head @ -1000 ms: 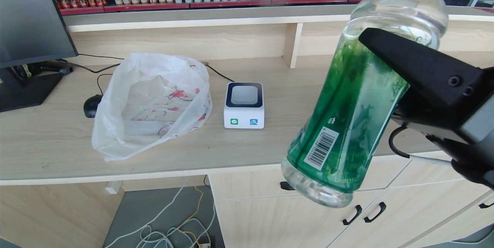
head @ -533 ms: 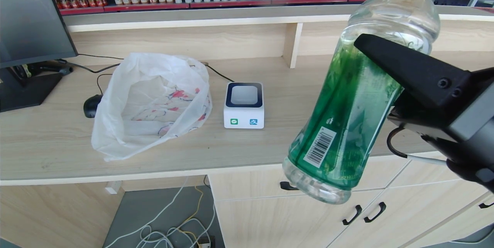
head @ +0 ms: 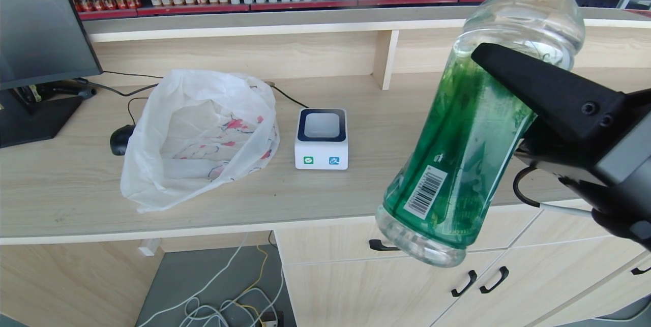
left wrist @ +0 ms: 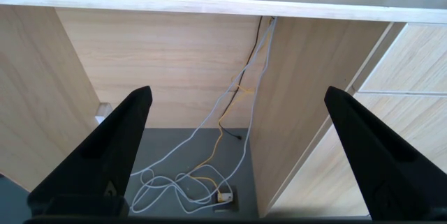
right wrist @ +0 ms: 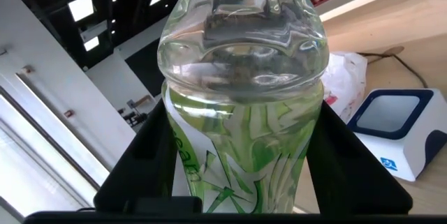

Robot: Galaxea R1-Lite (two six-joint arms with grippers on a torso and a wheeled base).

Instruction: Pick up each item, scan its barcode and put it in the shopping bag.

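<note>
One bottle [head: 468,149] shifted slightly right, pinched by right gripper [right wrist: 244,168], left gripper [left wrist: 237,95] spread, one bag [head: 152,164], one scanner [head: 321,139].

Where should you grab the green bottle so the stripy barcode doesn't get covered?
Around the bottle's round labelled body, above the barcode, coming in from the side, as the right gripper does now. The barcode sits low down on the tilted bottle, so fingers placed higher up leave it bare.
</note>
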